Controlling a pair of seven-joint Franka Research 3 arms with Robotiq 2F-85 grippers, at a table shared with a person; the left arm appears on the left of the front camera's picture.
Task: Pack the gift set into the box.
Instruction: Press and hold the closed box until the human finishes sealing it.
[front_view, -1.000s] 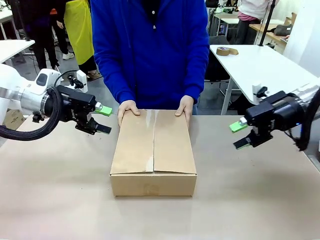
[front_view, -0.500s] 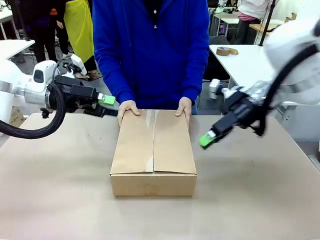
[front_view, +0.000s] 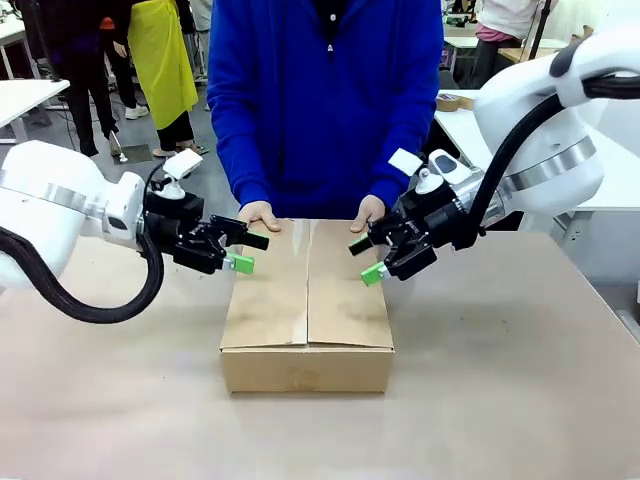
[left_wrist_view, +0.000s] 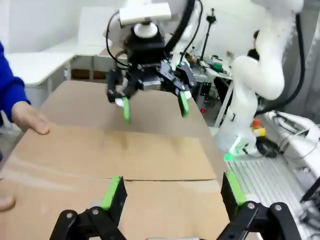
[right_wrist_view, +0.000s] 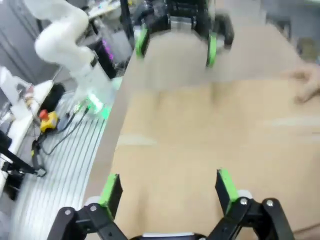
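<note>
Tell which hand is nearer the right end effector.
The person's hand on the box's far right corner; the other hand is beside the left end effector.

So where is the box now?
Front view: the cardboard box sits centred between the left end effector and right end effector, a person's hands on its far edge.

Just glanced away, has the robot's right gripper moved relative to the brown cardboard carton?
Yes. The right gripper swung in toward picture left, from well clear of the right side of the brown cardboard carton to above its right top flap.
</note>
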